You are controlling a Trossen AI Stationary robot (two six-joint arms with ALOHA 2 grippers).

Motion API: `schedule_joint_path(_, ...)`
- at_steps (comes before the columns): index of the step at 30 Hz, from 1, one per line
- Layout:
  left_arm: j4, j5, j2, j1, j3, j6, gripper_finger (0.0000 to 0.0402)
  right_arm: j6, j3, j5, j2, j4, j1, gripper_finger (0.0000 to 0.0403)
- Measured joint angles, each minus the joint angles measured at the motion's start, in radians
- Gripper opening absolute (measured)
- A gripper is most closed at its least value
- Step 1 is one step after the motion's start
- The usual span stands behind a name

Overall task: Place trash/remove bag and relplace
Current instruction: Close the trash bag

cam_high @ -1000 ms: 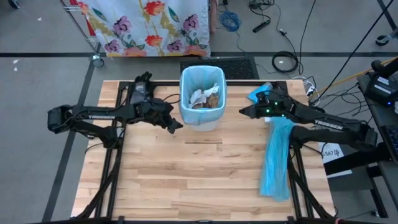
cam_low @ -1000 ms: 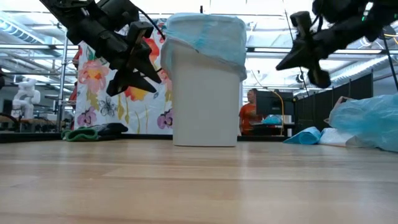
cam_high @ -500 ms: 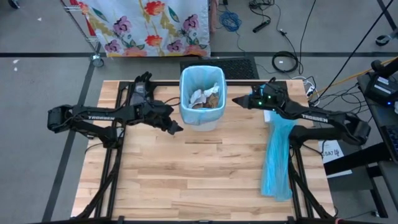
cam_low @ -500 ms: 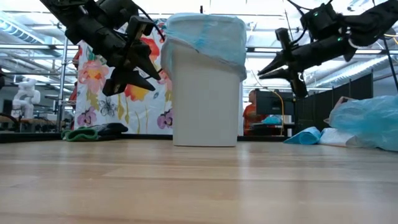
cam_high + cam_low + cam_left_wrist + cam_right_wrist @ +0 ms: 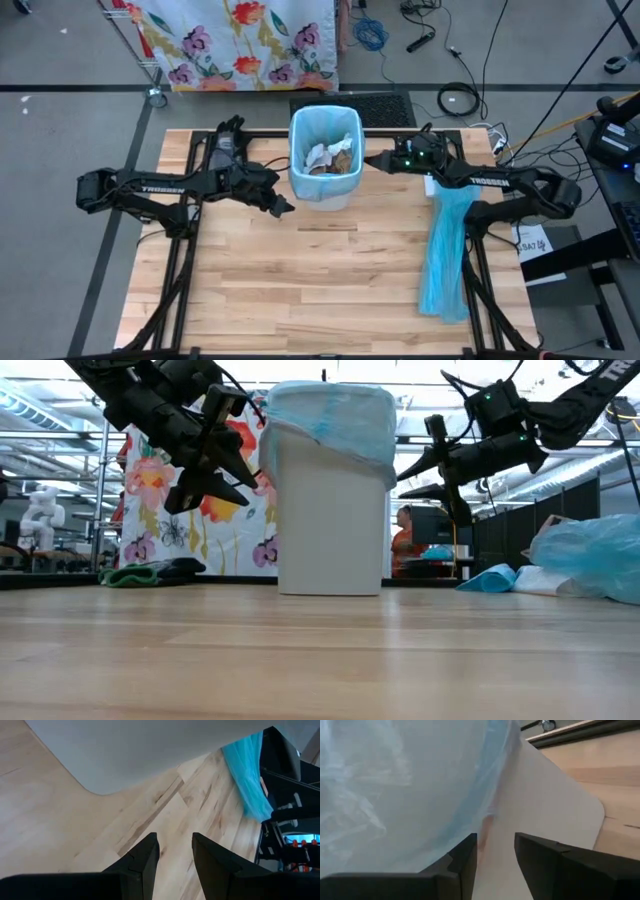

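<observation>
A white bin [image 5: 326, 192] stands at the middle of the table's far side, lined with a light-blue bag [image 5: 330, 415] folded over its rim. Trash [image 5: 330, 158], brown and white paper wads, lies inside. My left gripper [image 5: 283, 206] hangs open by the bin's near left corner, clear of the white wall [image 5: 130, 755]. At the bin's right side my right gripper [image 5: 370, 161] is open, its fingertips [image 5: 465, 852] close before the bag's turned-down edge [image 5: 485, 815]. I cannot see it touching.
A long light-blue plastic strip [image 5: 445, 250] lies along the table's right side, bunched in the low view [image 5: 590, 560]. A black mat [image 5: 365, 105] sits behind the bin. A floral cloth [image 5: 235, 40] hangs beyond the far edge. A person in orange [image 5: 402, 540] is far off.
My right gripper has moved toward the bin from the table's right, sinking a little and levelling out, and its fingers have opened. The bin, bag and trash have stayed as they were.
</observation>
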Motion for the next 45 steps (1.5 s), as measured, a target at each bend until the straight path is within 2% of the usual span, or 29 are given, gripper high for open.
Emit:
schedule_joint_path(5, 0.0, 0.0, 0.0, 0.0, 0.0, 0.006, 0.0123, -0.053, 0.013, 0.001, 0.029, 0.04, 0.0, 0.0106)
schedule_joint_path(11, -0.001, -0.003, 0.0, 0.0, 0.0, 0.008, 0.0123, -0.061, 0.015, -0.012, 0.03, 0.079, 0.0, 0.0019)
schedule_joint_path(13, 0.0, -0.027, 0.0, 0.0, 0.0, 0.009, 0.0123, -0.072, 0.015, -0.022, 0.03, 0.075, 0.0, 0.0006)
schedule_joint_path(20, 0.0, -0.049, 0.0, 0.002, 0.0, 0.029, 0.0123, -0.071, 0.015, -0.025, 0.014, 0.063, -0.006, 0.0001)
schedule_joint_path(31, 0.014, -0.053, 0.0, 0.005, 0.0, 0.034, 0.0123, -0.047, 0.015, -0.025, -0.131, 0.066, -0.018, 0.0)
schedule_joint_path(37, 0.016, -0.053, 0.0, 0.005, 0.0, 0.035, 0.0123, -0.026, 0.022, -0.023, -0.199, 0.191, 0.005, 0.0)
schedule_joint_path(45, 0.035, -0.054, 0.0, 0.006, 0.0, 0.053, 0.0123, -0.11, 0.256, -0.02, -0.162, 0.11, 0.064, 0.0)
